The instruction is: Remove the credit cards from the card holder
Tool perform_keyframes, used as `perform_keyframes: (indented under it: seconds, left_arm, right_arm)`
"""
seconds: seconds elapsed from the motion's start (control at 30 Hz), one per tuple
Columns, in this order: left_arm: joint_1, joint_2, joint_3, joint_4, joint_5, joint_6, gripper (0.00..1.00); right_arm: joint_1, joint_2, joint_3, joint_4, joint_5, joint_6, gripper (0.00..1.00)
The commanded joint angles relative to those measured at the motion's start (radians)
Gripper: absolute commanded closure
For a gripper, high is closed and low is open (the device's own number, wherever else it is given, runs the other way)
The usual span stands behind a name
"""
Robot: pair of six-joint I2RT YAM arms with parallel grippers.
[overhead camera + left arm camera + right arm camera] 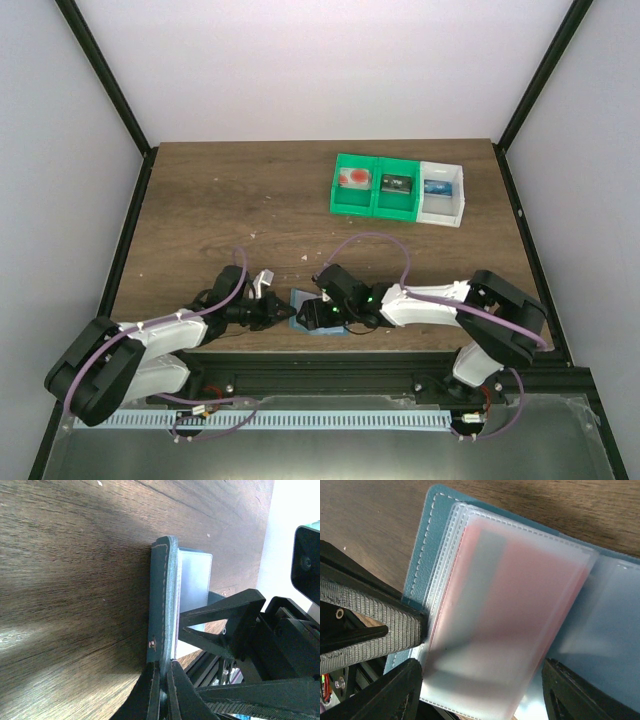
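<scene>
We see a dark wood-grain table (220, 200) closed in by plain white walls (320, 70), with black frame posts (105, 75) running up the corners. Two green bins (352, 160) and a white bin (462, 195) stand in a row well beyond both sets of fingers, at the far right; each holds a small item we cannot make out.

The light-blue card holder (427, 545) lies open near the table's near edge, between the two grippers. The left gripper (162, 680) is clamped tight on the edge of the blue cover, and its ribbed pad (380, 630) presses against the stitched border. The right gripper (482, 690) has its fingers (395, 695) spread wide, one at each side of the stack of frosted plastic sleeves (450, 680), and we cannot tell whether they touch it. A red card (520, 595) sits inside the top sleeve, just ahead of that gap. A second, paler pocket panel lies past the right-hand finger.
</scene>
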State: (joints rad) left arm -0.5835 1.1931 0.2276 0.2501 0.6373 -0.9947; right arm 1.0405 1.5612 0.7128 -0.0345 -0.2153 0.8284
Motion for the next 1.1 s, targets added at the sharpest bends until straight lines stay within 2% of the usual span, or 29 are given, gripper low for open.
perform_keyframes:
  seconds: [0.0,0.3,0.53,0.83,1.07]
  left_arm:
    - [-0.005,-0.013,-0.001,0.018,0.011,-0.007,1.0]
    - [-0.006,-0.002,-0.009,0.026,0.007,-0.006,1.0]
    - [-0.006,0.011,-0.006,0.026,0.007,-0.004,1.0]
    - [-0.007,0.017,-0.005,0.017,0.005,-0.001,1.0]
    - [-0.007,0.032,-0.008,0.028,0.007,-0.003,1.0]
  right_arm:
    - [0.01,0.025,0.032,0.005,-0.001,-0.001,0.35]
    - [0.009,0.002,0.004,-0.025,0.044,0.003,0.44]
    - [0.01,-0.015,-0.001,-0.065,0.091,-0.004,0.44]
    - [0.01,-0.099,0.01,-0.263,0.262,0.0,0.42]
    - [0.01,-0.196,-0.016,-0.348,0.362,0.037,0.43]
